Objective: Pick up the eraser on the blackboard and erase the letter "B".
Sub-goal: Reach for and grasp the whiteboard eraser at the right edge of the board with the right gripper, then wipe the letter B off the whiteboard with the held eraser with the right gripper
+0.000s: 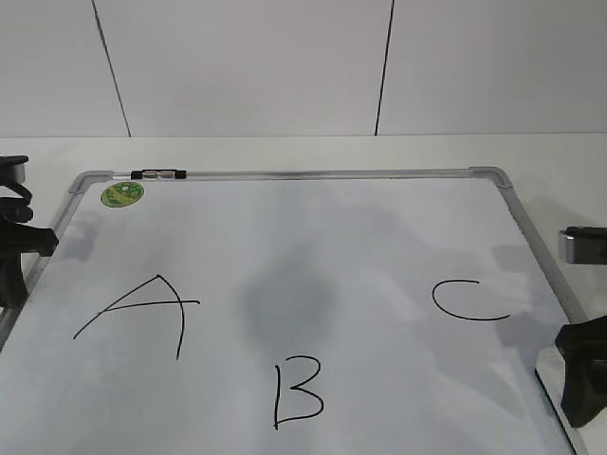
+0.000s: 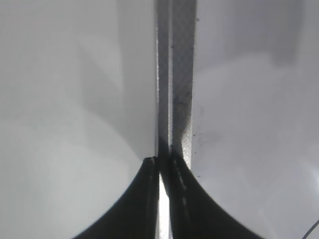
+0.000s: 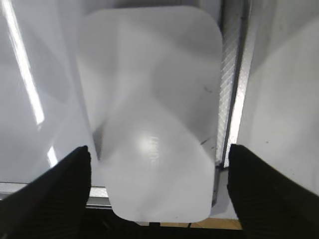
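Right wrist view: right claw (image 3: 158, 199) wide apart astride eraser (image 3: 149, 109) (board-frame corner), left claw (image 2: 162, 199) clenched.

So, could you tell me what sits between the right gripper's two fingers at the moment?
In the right wrist view, the eraser lies between the open right gripper's fingers, on the blackboard beside its frame.

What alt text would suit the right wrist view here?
A white eraser lies on the blackboard beside its metal frame, directly below the open right gripper, whose two dark fingers sit either side of the eraser without touching it.
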